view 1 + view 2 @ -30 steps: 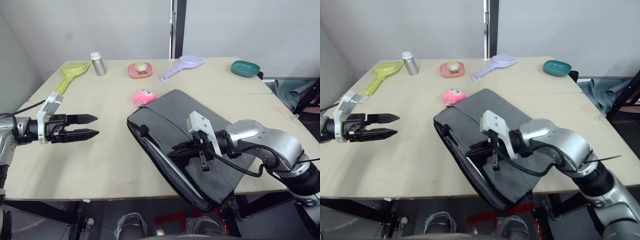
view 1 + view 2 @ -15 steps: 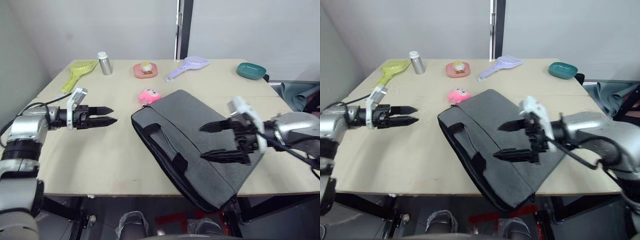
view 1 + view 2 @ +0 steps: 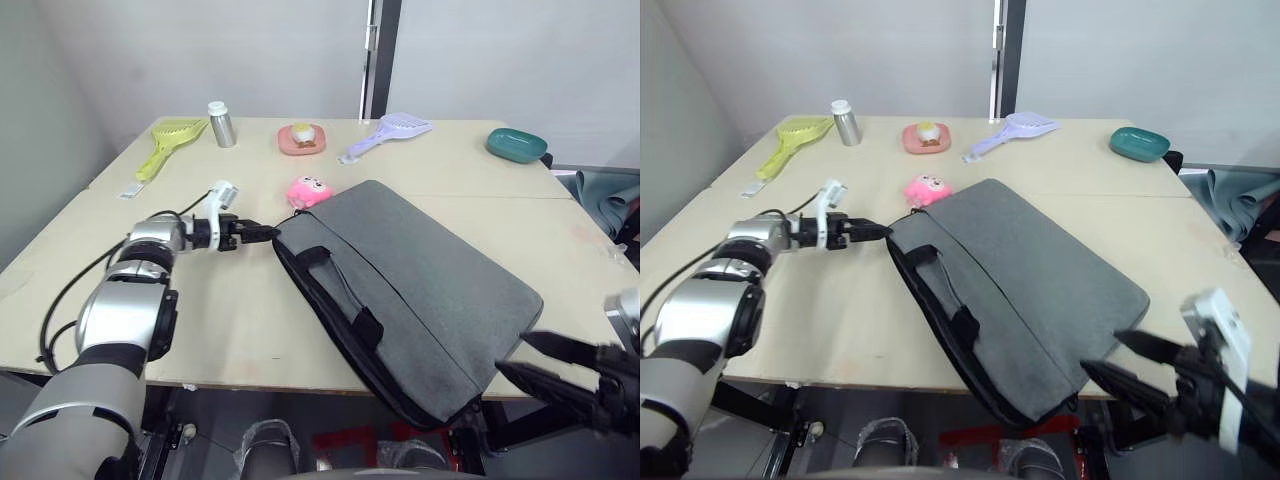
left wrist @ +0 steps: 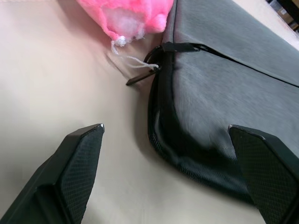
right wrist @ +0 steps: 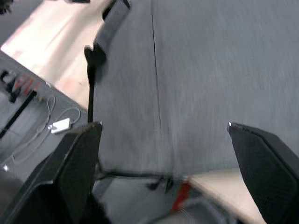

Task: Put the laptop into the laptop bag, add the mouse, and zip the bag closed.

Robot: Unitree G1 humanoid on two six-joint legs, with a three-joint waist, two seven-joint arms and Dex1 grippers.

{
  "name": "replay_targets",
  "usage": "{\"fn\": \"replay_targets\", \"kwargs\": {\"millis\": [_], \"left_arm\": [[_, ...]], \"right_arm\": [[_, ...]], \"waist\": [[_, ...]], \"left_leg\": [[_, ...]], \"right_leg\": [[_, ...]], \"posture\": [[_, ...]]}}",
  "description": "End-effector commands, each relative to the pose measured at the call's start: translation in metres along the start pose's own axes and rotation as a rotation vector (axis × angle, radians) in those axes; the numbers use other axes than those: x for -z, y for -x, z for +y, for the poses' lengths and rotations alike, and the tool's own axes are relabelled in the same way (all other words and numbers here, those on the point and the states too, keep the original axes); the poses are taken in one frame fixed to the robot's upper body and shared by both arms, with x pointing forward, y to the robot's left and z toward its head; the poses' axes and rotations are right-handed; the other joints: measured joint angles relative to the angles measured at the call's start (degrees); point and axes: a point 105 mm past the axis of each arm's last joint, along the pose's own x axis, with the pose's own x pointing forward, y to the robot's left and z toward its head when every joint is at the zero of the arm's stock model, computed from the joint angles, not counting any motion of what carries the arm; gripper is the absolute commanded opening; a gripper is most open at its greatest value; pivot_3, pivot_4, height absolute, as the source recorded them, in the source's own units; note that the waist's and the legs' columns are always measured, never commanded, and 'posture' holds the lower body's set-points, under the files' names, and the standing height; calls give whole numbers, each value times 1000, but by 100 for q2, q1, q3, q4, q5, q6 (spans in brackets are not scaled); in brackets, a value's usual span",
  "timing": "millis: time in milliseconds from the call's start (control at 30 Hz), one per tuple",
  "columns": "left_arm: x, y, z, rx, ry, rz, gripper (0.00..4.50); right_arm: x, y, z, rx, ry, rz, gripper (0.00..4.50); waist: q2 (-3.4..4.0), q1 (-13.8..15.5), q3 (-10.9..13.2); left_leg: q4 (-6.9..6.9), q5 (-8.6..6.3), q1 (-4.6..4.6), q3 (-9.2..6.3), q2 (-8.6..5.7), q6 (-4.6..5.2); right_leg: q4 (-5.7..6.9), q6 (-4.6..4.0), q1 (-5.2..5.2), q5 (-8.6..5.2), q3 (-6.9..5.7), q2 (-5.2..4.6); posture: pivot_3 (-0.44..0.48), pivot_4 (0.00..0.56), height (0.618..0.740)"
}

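Your left gripper (image 3: pixel 262 233) has its fingers spread wide, holding nothing, tips just beside the corner of the laptop bag (image 3: pixel 420 290) near its zipper pull (image 4: pixel 140 77). The pink plush toy (image 3: pixel 310 190) sits just beyond that corner. Your right gripper (image 3: pixel 1130 365) is likewise parted and empty, off the table's (image 3: pixel 230 300) near edge, beside the bag's overhanging corner.

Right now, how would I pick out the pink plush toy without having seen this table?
Start from the big grey laptop bag in the middle of the table. At the bag's far corner lies the pink plush toy, beside the zipper end. It alone is fuzzy and has a face.
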Motion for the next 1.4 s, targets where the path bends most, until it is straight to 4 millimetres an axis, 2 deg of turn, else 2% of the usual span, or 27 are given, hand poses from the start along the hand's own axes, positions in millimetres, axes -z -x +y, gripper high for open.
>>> {"fn": "replay_targets", "kwargs": {"millis": [33,167,267,367,467,567,633,767,900,1000,1067,1233,1367,1400], "left_arm": [[-20,-11,-8,0,-5,-60,4500],[-11,-22,-16,51,8,-21,4500],[-3,-24,-18,73,2,11,3721],[-5,-21,-19,88,3,10,2610],[-6,-16,-18,89,-17,19,1551],[-10,-11,-14,72,-27,3,488],[-14,-7,-11,54,-21,-21,32],[-25,5,-18,136,16,-87,32],[-22,11,-21,188,59,-96,32],[-14,13,-20,196,75,-79,32],[-7,15,-17,192,84,-65,32],[-5,21,-16,195,102,-81,32],[-3,22,-15,189,113,-86,32],[-3,21,-15,190,113,-88,6]], "right_arm": [[3,8,8,38,10,-28,4475],[12,11,11,66,-12,-24,4475],[17,14,16,82,-42,-32,4500],[19,13,22,68,-114,-85,4500],[27,10,20,78,-208,-112,4500],[39,4,5,120,-308,-115,4500],[45,-1,-5,139,-349,-106,4500],[53,-27,-15,90,-389,-51,4500],[50,-46,-26,67,-419,-50,4500],[58,-55,-32,77,-416,12,4500],[60,-55,-35,86,-403,37,4500],[49,-43,-36,64,-401,1,4500],[50,-47,-35,54,-399,8,4500],[51,-50,-35,50,-399,13,4241]], "waist": [[-3,-24,1],[-2,-48,2],[-2,-31,3],[-2,-30,2],[-2,-34,3],[-1,-39,3],[0,-49,3],[5,-106,7],[10,-120,10],[11,-120,11],[11,-107,11],[10,-58,10],[10,-59,10],[10,-59,10]], "left_leg": [[-2,0,1,-2,0,0],[-12,0,0,-3,0,-1],[-30,-1,-1,-3,-1,-1],[-51,-1,-10,-7,-3,-1],[-68,-1,-14,-9,-4,-2],[-79,-2,-13,-12,-5,-4],[-80,-3,-13,-11,-7,-4],[-79,-2,-2,-10,-6,-6],[-80,-1,0,-11,-5,-7],[-78,-1,-12,-10,-9,-7],[-79,-1,-18,-18,-7,-7],[-75,-1,-16,-19,-8,-6],[-73,-1,-6,-18,-6,-6],[-73,-1,-5,-18,-6,-6]], "right_leg": [[-2,5,1,-2,-3,-1],[-14,14,2,-3,-5,0],[-31,19,3,-4,-10,-1],[-55,20,3,-4,-20,-2],[-77,20,4,-4,-30,-3],[-85,21,7,-4,-36,-3],[-85,21,7,-4,-36,-5],[-76,20,10,-4,-32,-3],[-71,18,10,-3,-33,0],[-74,16,8,-1,-34,-4],[-72,9,6,-4,-44,-2],[-71,8,12,-5,-45,-4],[-65,8,14,-4,-41,-3],[-64,8,14,-4,-41,-3]], "posture": [[0,150,740],[0,150,740],[0,150,740],[0,150,740],[0,150,740],[0,150,740],[0,150,740],[0,150,740],[0,150,740],[0,150,740],[0,150,740],[0,150,740],[0,150,740],[0,150,740]]}}
